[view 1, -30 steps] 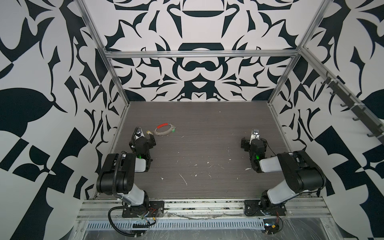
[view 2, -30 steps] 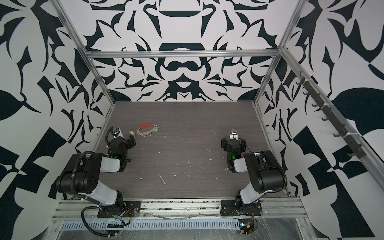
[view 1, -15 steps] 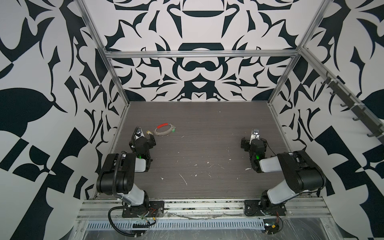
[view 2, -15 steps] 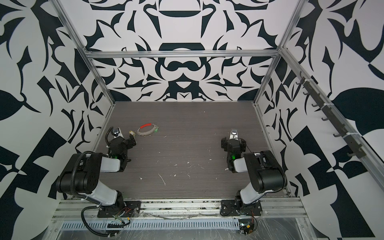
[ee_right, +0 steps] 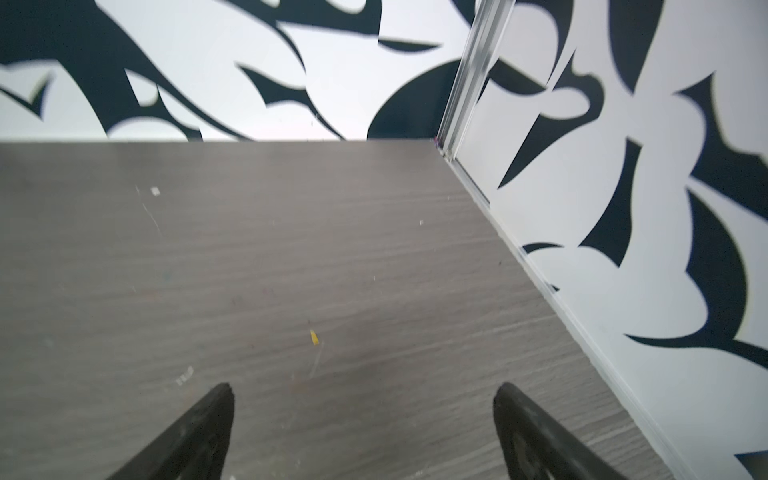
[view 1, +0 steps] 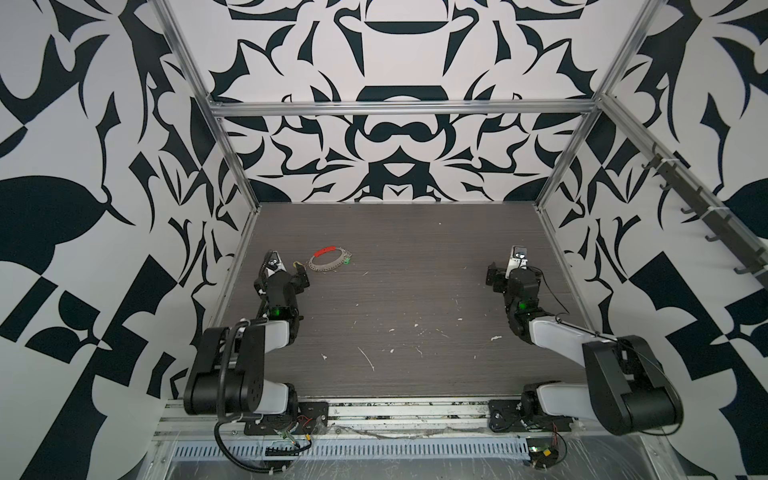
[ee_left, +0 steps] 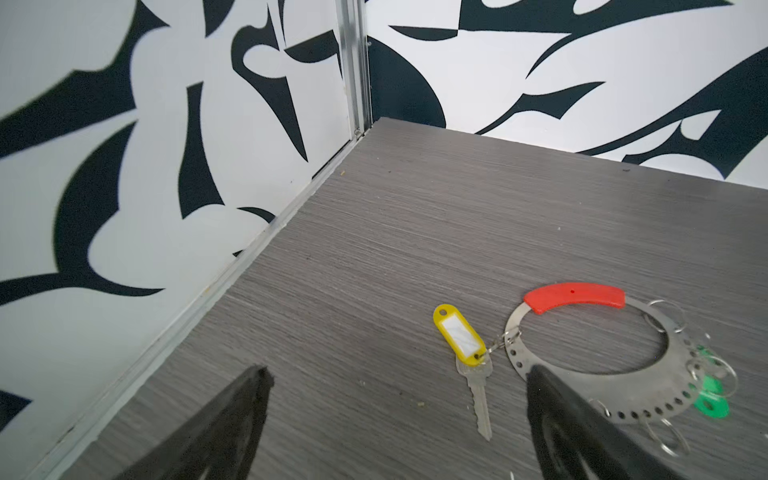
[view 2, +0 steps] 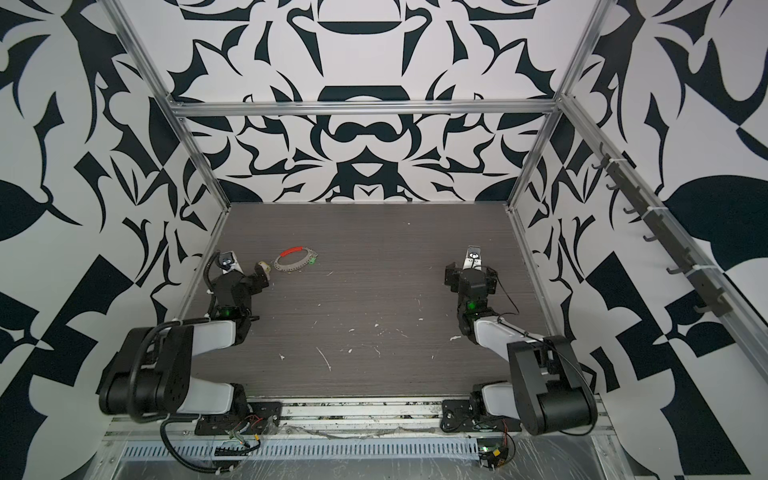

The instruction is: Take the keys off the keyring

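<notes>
- In both top views the keyring (view 1: 329, 261) lies flat on the table (view 1: 415, 232), back left; from up there it's just a thin grey hoop with a red arc
- The left wrist cam gives way more: the keyring (ee_left: 636, 386) band is dotted with small holes and has spare split rings (ee_left: 665, 309) hooked along it
- yellow key (ee_left: 459, 336) hangs off the hoop by a small loop, its tag on the table outside the hoop with a metal key under it; in a top view the yellow key (view 1: 296, 263) is only a speck
- green key (ee_left: 711, 401) sits at the hoop's opposite side, a bit blurred; from above the green key (view 2: 312, 261) is a dot
- left gripper (ee_left: 397, 374) is spread wide with nothing between the jaws; one finger covers a bit of the hoop's edge, can't tell if it touches
- right gripper (ee_right: 365, 388) is also wide apart and empty; its cam sees only bare table, wall and a tiny yellow fleck (ee_right: 314, 337)
- Top views put that gripper far right, well apart from the keyring, and only they show the white flecks (view 1: 368, 359) near the front
</notes>
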You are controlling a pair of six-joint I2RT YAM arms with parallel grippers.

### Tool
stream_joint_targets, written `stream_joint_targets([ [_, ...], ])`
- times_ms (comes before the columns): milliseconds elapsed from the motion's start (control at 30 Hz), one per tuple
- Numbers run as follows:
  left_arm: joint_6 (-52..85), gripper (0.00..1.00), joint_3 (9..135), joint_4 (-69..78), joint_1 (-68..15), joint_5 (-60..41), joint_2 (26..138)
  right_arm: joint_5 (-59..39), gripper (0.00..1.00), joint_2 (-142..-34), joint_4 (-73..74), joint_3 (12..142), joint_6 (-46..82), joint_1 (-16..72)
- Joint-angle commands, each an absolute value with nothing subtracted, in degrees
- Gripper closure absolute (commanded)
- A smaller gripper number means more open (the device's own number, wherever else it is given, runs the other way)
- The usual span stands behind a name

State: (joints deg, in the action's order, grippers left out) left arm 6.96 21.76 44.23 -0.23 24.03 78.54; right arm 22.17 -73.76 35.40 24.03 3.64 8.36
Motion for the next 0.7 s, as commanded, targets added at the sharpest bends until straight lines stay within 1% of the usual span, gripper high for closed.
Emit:
stream_joint_targets([
  [0,11.4,0.01,26.7,32.5,-0.4,26.2,71.5,24.7,0.00,-70.8,27.4,27.6,8.5,9.1],
  [67,17.7,0.01,27.8,31.5,-0.4,28.5,68.8,28.7,0.00,-70.3,24.6,29.7,12.3,9.5],
  [133,29.0,0.01,28.2,32.1,-0.4,33.9,66.7,32.5,0.00,-70.6,21.9,31.7,20.5,9.5],
  [167,37.8,0.01,28.8,28.2,-0.2,37.0,65.2,33.5,0.00,-70.6,19.9,32.4,26.4,9.0],
  [233,59.6,0.01,31.5,10.8,0.0,40.9,61.0,35.2,0.00,-69.6,6.9,34.7,42.2,8.4],
  [267,66.7,0.01,32.9,3.1,0.3,40.9,59.3,31.6,0.00,-69.1,4.3,35.2,44.8,7.1],
  [333,64.1,0.01,32.4,5.6,1.2,35.8,58.0,21.1,0.00,-69.4,8.7,33.9,41.9,5.2],
  [400,63.4,0.01,31.3,9.1,1.6,31.8,58.1,17.0,0.04,-70.2,12.6,32.5,43.0,5.0],
  [467,63.4,0.01,30.0,12.8,1.6,29.3,58.5,13.2,0.04,-70.6,15.5,31.2,44.7,5.0],
  [500,63.5,0.01,29.2,14.6,1.6,28.1,58.5,10.6,0.04,-71.0,15.0,31.8,43.4,5.0],
  [600,60.9,0.01,28.3,18.7,1.8,22.8,59.8,2.6,0.12,-73.1,8.8,36.2,40.5,5.0],
  [667,58.3,0.01,29.9,18.2,1.8,18.5,61.5,-2.3,0.21,-74.8,7.3,38.0,38.9,5.1],
])
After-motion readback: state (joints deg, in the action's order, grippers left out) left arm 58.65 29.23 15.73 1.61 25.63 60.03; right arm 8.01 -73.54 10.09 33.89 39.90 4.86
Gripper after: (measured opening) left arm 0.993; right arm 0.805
